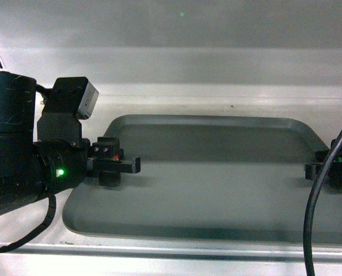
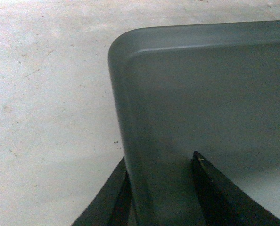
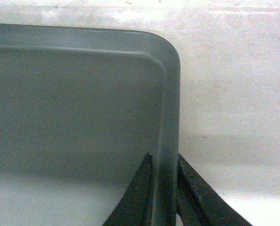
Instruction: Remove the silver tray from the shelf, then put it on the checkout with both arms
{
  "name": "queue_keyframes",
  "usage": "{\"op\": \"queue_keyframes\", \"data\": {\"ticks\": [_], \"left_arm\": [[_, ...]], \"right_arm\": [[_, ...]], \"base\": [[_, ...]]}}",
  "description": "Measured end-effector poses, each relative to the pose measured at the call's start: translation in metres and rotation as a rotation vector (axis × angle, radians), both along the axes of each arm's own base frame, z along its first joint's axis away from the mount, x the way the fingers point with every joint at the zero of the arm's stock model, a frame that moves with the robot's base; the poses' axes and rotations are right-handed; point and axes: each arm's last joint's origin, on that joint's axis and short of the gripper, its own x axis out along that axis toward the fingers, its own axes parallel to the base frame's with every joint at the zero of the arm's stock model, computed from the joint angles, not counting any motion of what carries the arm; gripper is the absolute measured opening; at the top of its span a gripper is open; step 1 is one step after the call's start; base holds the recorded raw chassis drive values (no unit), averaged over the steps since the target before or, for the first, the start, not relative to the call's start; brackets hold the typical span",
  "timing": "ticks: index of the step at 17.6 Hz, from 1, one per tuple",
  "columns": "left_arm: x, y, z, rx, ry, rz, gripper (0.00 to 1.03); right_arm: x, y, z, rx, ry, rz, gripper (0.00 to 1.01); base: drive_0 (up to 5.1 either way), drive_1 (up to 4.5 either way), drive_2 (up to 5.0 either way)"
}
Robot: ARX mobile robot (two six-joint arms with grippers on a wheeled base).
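The silver tray lies flat on the white shelf, filling most of the board. My left gripper is at the tray's left rim. In the left wrist view it stands open astride the rim, one finger outside and one over the tray floor. My right gripper is at the right rim. In the right wrist view it is still partly open astride the tray's rim, one finger on each side. The checkout is out of view.
A thick black cable hangs across the right front of the head view. The shelf's back wall rises just behind the tray. The lipped front edge runs close under the tray's near rim. Bare shelf lies left of the tray.
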Motion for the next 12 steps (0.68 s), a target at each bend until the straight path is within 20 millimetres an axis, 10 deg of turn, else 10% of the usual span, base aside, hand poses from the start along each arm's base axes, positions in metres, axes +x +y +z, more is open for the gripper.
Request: {"op": "queue_keyframes", "data": {"ticks": [1,2,12], "left_arm": [[-0.001,0.003,0.001,-0.019,-0.001,0.038,0.07],[-0.002,0.003,0.002,-0.061,0.005,0.061,0.04],[-0.017,0.009,0.032,-0.037,0.025,0.091,0.03]], "right_arm": [[0.0,-0.001,0.0,0.049,0.003,-0.046,0.03],[-0.001,-0.001,0.0,0.059,0.004,-0.051,0.03],[-0.017,0.018,0.035,0.014,-0.006,-0.033,0.03]], "base": [[0.0,0.0,0.0],[0.0,0.0,0.0],[0.0,0.0,0.0]]}}
